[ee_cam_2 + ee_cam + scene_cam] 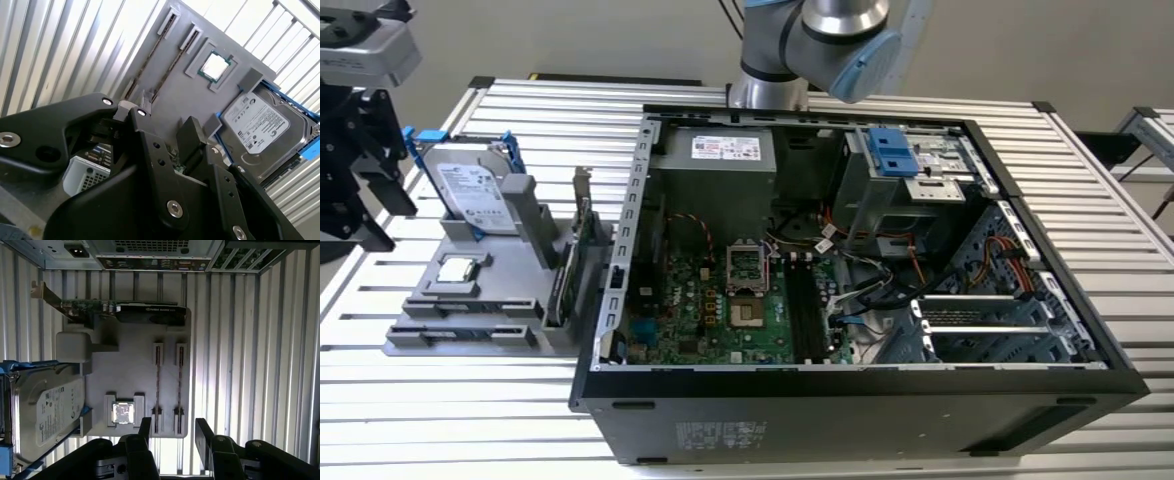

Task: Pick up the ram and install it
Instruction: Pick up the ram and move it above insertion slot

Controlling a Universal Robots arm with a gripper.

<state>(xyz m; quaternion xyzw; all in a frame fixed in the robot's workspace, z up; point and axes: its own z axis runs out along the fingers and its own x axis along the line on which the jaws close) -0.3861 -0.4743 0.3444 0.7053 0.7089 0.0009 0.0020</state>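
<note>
Two ram sticks (pixel 157 390) stand on edge, side by side, in slots of a grey holder plate (pixel 135 365). In the second wrist view they show as thin dark strips (pixel 155 50). In the exterior view they lie along the plate's front part (pixel 460 304). My gripper (pixel 173 432) hovers above the plate's edge, near the ends of the sticks. It is open, with nothing between its black fingers (pixel 145 427). The exterior view has the gripper (pixel 367 215) at its far left, above and left of the plate. The gripper (pixel 167 120) sits apart from the sticks.
The same plate carries a silver hard drive (pixel 467 190) with blue rails, a processor chip (pixel 456 268) and an expansion card (pixel 574 260) on edge. An open computer case (pixel 640 250) with its motherboard (pixel 720 300) lies just to the exterior view's right. All of it rests on a ribbed metal table (pixel 454 420).
</note>
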